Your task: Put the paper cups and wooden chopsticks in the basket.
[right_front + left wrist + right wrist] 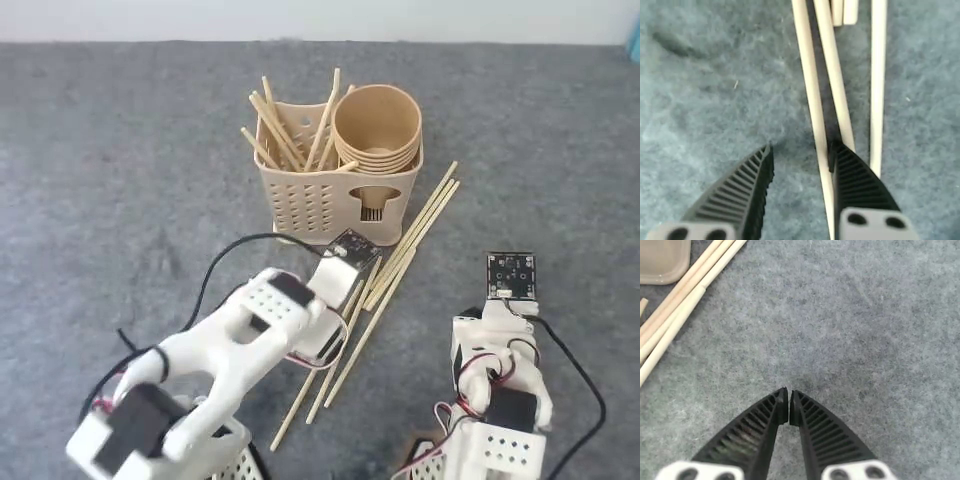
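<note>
A beige slotted basket (318,200) stands at the back middle of the grey carpet. It holds several wooden chopsticks (290,128) and a stack of paper cups (377,125). More loose chopsticks (405,255) lie on the carpet from the basket's right side down toward the front. My left gripper (800,154) hovers open just over them: one chopstick (812,100) runs between its fingers, a second (836,85) ends under one fingertip (842,159), and a third (877,85) lies outside. My right gripper (789,394) is shut on nothing above bare carpet, with chopsticks (677,307) off to one side.
The left arm (250,340) stretches from the front left over the chopsticks' lower ends. The right arm (500,370) stays at the front right. A corner of the basket (660,260) shows in the right wrist view. Open carpet lies to the far left and right.
</note>
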Controlling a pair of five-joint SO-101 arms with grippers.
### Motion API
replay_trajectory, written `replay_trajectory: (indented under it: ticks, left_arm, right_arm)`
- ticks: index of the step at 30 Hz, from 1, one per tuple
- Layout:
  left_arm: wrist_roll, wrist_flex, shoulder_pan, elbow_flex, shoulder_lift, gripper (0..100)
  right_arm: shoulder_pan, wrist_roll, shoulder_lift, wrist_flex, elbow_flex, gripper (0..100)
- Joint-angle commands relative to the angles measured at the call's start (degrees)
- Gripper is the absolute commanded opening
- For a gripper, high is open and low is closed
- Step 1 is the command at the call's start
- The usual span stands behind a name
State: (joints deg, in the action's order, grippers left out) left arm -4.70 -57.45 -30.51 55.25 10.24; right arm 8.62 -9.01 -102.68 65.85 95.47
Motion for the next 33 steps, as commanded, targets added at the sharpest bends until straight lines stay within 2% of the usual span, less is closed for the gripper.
replay_trajectory:
  ticks: [1, 3, 9, 15, 18, 25, 29, 33]
  left_arm:
    - [-0.35, 0.18, -0.97, -2.59, -4.48, 11]
    - [-0.09, 0.18, -2.99, -2.51, -4.48, 1]
    - [0.00, -0.70, -8.79, 0.13, 0.35, 1]
    - [0.18, -13.45, -13.45, -2.07, 16.35, 1]
    - [2.73, -18.29, -10.20, -5.23, 23.74, 1]
    - [12.31, -22.68, 5.54, -15.08, 30.51, 1]
    - [14.68, -24.97, 8.70, -21.49, 30.77, 1]
    - [14.42, -22.24, 9.85, -27.12, 30.86, 1]
  right_arm:
    - [1.01, -0.88, -0.92, 0.31, 0.97, 2.0]
    - [1.01, -0.88, -0.92, 0.31, 0.97, 2.0]
    - [1.01, -0.88, -1.01, 0.31, 0.97, 2.0]
    - [1.01, -0.88, -1.01, 0.31, 0.97, 2.0]
    - [1.01, -0.88, -1.01, 0.31, 0.97, 2.0]
    - [1.01, -0.88, -1.01, 0.31, 0.97, 2.0]
    - [1.01, -0.88, -1.01, 0.31, 0.97, 2.0]
    - [1.01, -0.88, -1.01, 0.31, 0.97, 2.0]
